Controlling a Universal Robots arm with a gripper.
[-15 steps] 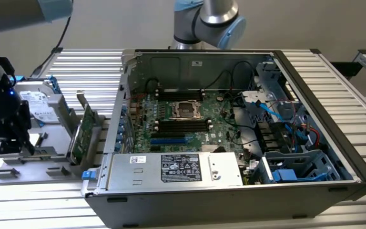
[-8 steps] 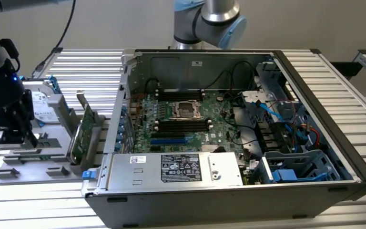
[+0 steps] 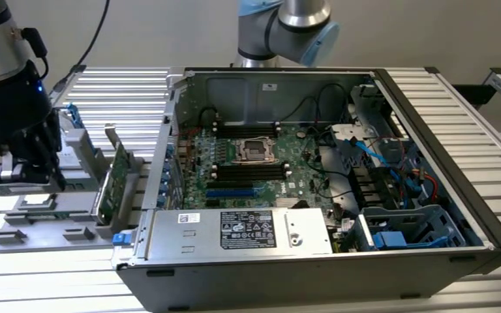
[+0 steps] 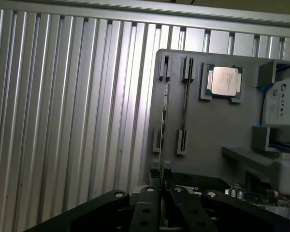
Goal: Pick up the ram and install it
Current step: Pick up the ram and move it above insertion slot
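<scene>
1. Ram [image 4: 165, 125], a long, thin circuit-board stick, is seen edge-on in the wrist view as a narrow pale line. It runs out from between the fingers across a flat grey plastic holder tray [image 4: 217, 125].
2. The black two-finger gripper [image 4: 163, 191] has its fingers pressed together on the ram, one against each face, pinching the end nearest the camera.
3. A second thin stick [image 4: 185, 104] stands edge-on in the neighbouring pair of grey slots, just beside the ram and parallel to it.
4. A square silver processor chip [image 4: 224, 81] lies flat in a recess of the tray beyond the second stick. A silver hard drive with a white label [image 4: 282, 99] sits further along.
5. The tray rests on a ribbed aluminium table [image 4: 63, 121].
6. In the exterior view, the gripper hangs over the tray at about 9 o'clock from a large open black computer case [image 3: 459, 195], well apart from it.
7. A larger green expansion card [image 3: 115, 173] stands upright in the tray, between the gripper and the case.
8. Inside the case lies a green motherboard [image 3: 233, 163]. Long black memory slots [image 3: 250, 171] sit at 6 o'clock from its square processor socket [image 3: 255, 149].
</scene>
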